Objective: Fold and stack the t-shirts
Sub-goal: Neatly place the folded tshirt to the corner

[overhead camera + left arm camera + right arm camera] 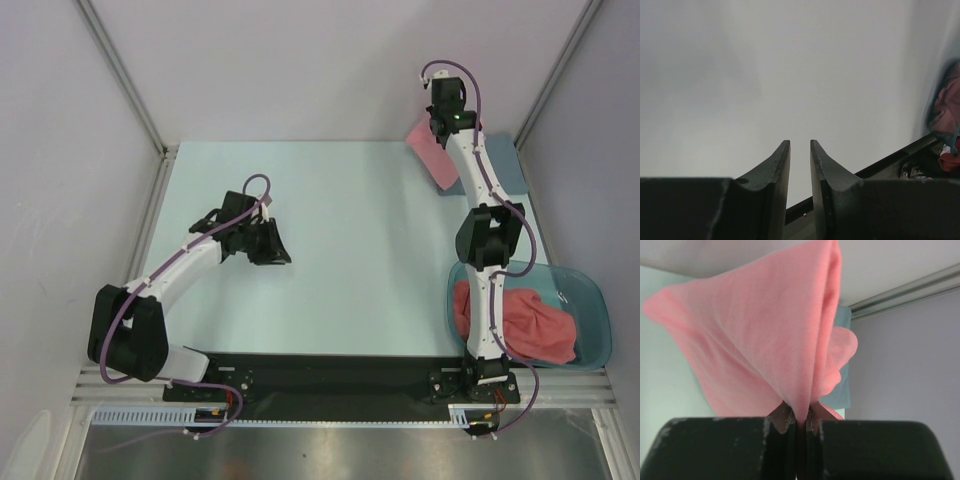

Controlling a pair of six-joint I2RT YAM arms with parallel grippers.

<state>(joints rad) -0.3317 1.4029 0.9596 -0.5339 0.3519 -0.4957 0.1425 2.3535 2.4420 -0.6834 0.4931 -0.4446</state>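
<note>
Right wrist view gives us the plainest look at the grip: the right gripper (797,415) has its jaws pressed together on a bunched fold of one salmon-pink t-shirt (765,340). The fabric fans out from the pinch in a wide, loose cone. Behind it we see a strip of the grey-blue cloth (842,385), with the pale table (660,365) to the left.

From the top external view, we find the right arm stretched to the far right corner of the table. The pinched t-shirt shows there as a pink flap beside the wrist, its edge overlapping the near-left side of the grey-blue cloth. We cannot tell whether the shirt's lower edge touches the table or hangs free of it.

The other t-shirts (535,325) lie crumpled in a heap inside the teal tub (598,300). The tub sits at the near right corner, just beside the right arm's base and partly behind the arm.

Out on the left half of the table, the left gripper (272,248) is well apart from every shirt. In the left wrist view we see its two dark fingers (780,160) standing slightly apart, with a narrow gap and nothing between them, only bare table beyond. At the right edge of that view, a blurred bit of the tub and the pink fabric shows.
</note>
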